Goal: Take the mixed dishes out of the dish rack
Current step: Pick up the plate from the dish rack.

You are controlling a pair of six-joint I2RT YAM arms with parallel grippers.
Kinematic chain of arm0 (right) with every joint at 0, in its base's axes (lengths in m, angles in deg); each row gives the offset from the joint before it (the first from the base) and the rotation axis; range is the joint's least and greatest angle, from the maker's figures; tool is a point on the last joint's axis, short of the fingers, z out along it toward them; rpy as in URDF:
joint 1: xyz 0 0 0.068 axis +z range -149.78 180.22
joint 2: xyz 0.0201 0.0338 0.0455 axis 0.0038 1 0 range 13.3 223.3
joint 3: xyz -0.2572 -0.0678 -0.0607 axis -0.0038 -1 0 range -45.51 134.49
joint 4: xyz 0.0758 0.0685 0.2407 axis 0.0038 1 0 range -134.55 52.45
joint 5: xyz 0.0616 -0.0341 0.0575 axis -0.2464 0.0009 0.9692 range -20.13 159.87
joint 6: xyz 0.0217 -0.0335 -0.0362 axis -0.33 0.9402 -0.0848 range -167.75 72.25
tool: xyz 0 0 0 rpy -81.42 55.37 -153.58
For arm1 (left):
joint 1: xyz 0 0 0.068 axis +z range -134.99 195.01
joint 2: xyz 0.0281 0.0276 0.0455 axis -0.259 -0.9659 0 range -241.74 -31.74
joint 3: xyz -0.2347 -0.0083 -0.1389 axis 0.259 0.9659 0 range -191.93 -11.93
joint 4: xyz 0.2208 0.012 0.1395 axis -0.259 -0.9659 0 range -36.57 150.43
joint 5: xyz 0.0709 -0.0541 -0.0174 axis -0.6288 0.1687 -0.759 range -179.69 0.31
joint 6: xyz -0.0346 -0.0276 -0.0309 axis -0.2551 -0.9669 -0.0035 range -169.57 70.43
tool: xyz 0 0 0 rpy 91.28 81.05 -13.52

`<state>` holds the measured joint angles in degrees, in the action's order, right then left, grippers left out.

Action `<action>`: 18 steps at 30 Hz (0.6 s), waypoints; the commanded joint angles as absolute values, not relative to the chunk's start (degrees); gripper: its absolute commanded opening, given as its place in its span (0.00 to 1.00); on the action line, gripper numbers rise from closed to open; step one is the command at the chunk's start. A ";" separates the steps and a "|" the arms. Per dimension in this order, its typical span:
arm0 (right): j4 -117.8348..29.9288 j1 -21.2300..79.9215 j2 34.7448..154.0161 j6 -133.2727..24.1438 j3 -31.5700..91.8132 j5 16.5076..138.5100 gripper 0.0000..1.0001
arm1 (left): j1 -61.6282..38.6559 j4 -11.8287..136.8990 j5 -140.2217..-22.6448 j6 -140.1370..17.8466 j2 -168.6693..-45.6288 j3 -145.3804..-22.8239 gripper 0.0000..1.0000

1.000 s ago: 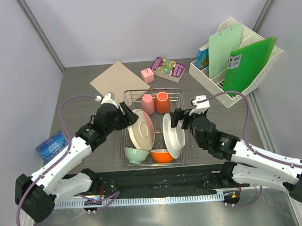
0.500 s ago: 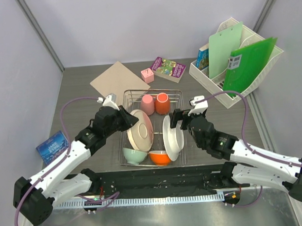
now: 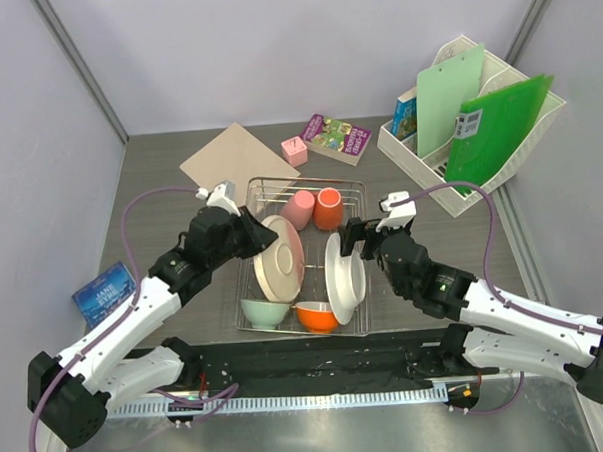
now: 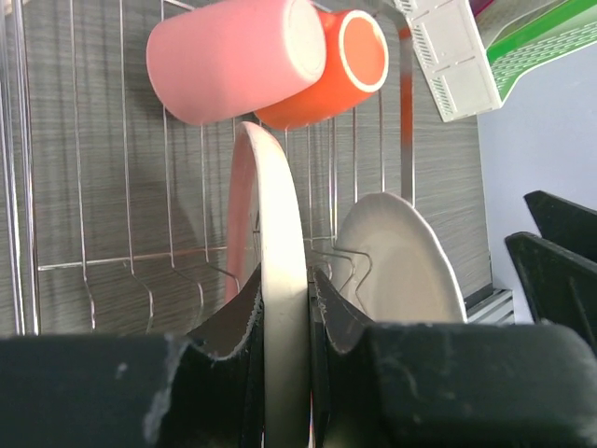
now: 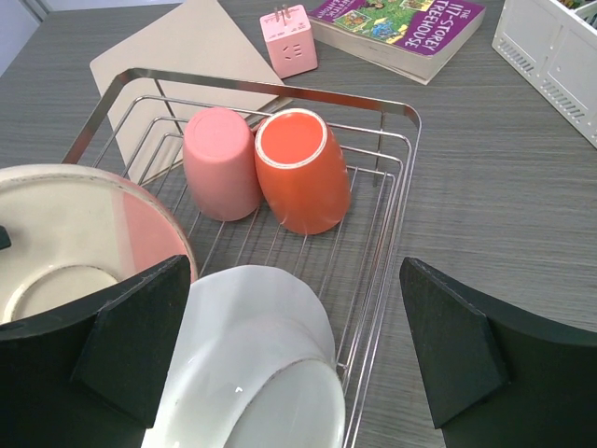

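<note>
Top: left gripper [image 3: 258,238] clamped on the pink-rimmed plate [image 3: 281,262], which stands upright in the rack [image 3: 354,187]. Right gripper [image 3: 353,236] spread wide above the white plate [image 3: 344,276].
Left wrist: both fingers [image 4: 229,345] pinch the plate rim (seen edge-on).
Right wrist: white plate below the open jaws. Pink cup [image 5: 220,161] and orange cup [image 5: 300,168] lie touching at the rack's far end.

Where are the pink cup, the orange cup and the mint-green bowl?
pink cup [image 5: 220,168]: right wrist view, side wall.
orange cup [image 5: 312,191]: right wrist view, side wall.
mint-green bowl [image 3: 265,312]: top external view, middle.
</note>
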<state>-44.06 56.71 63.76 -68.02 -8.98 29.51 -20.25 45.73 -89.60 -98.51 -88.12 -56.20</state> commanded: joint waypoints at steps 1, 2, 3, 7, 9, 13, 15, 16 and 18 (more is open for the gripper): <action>-46.04 56.73 62.26 -68.93 -8.77 28.56 1.00 | -20.14 51.99 -91.17 -96.41 -86.41 -63.07 0.00; -45.96 56.65 62.34 -68.93 -8.69 28.56 1.00 | -20.14 51.99 -92.23 -95.98 -86.24 -63.78 0.00; -45.95 56.64 62.17 -68.93 -8.69 28.65 1.00 | -20.14 51.91 -92.59 -95.71 -86.24 -64.48 0.00; -45.87 56.64 61.82 -68.93 -8.77 28.56 1.00 | -20.14 50.77 -93.39 -93.95 -86.85 -69.83 0.00; -45.78 56.64 61.64 -68.93 -8.86 28.39 1.00 | -20.06 49.89 -93.47 -93.17 -87.46 -71.43 0.00; -45.52 56.64 60.76 -68.93 -9.04 28.12 1.00 | -19.97 47.78 -95.40 -90.54 -87.47 -75.90 0.00; -45.52 56.56 60.59 -68.93 -9.21 28.12 1.00 | -19.71 46.03 -96.37 -89.47 -87.29 -78.45 0.00; -45.52 56.56 60.24 -68.93 -9.21 28.03 1.00 | -19.53 45.41 -97.07 -88.25 -87.29 -79.25 0.00; -45.52 56.64 60.15 -68.93 -9.39 28.03 1.00 | -19.44 43.39 -98.04 -86.84 -87.29 -81.70 0.00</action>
<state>-44.01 56.71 61.46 -68.07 -9.00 29.47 -19.92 40.38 -95.21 -90.51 -88.80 -74.85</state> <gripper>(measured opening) 0.996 0.186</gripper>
